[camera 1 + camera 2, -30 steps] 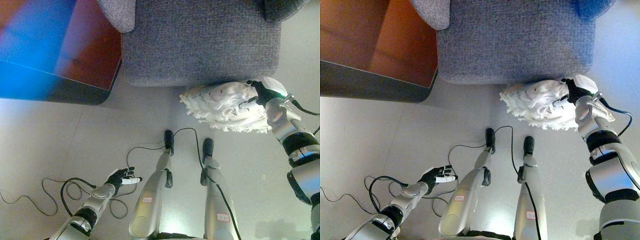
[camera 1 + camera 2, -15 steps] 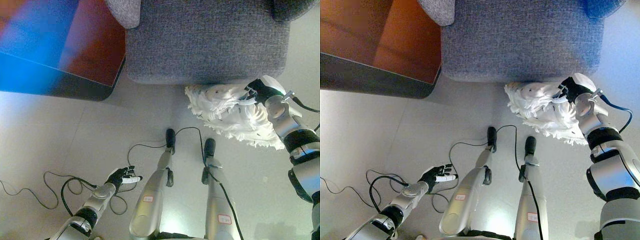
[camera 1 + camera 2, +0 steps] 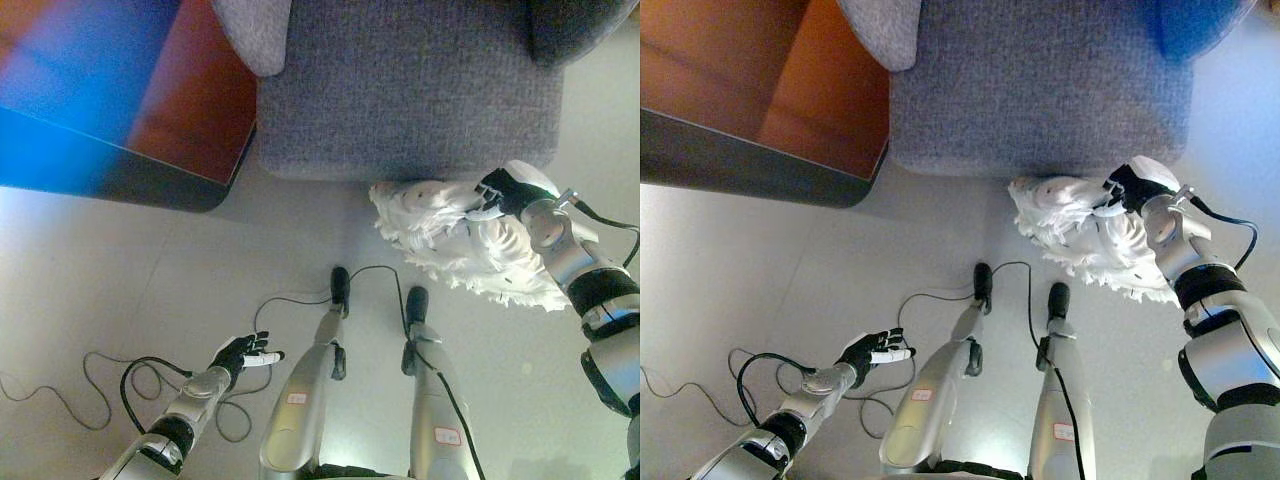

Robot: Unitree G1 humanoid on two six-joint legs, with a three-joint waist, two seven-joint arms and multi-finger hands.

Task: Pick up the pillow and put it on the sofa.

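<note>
A white fluffy pillow (image 3: 450,235) hangs in my right hand (image 3: 503,191), just in front of the grey sofa's (image 3: 400,90) front edge and above the floor. The hand's fingers are curled into the pillow's upper right part. In the right eye view the pillow (image 3: 1075,228) and right hand (image 3: 1128,188) show in the same place. My left hand (image 3: 243,354) is low at the lower left, fingers relaxed and holding nothing, far from the pillow.
A brown wooden table (image 3: 770,90) with a dark edge stands to the left of the sofa. The sofa's left armrest (image 3: 250,30) rises at the top. Pale floor (image 3: 120,270) lies in front.
The pillow has risen a little and swung in my right hand, its lower edge now hanging down to the right. The camera has shifted slightly. My left hand has stayed put.
</note>
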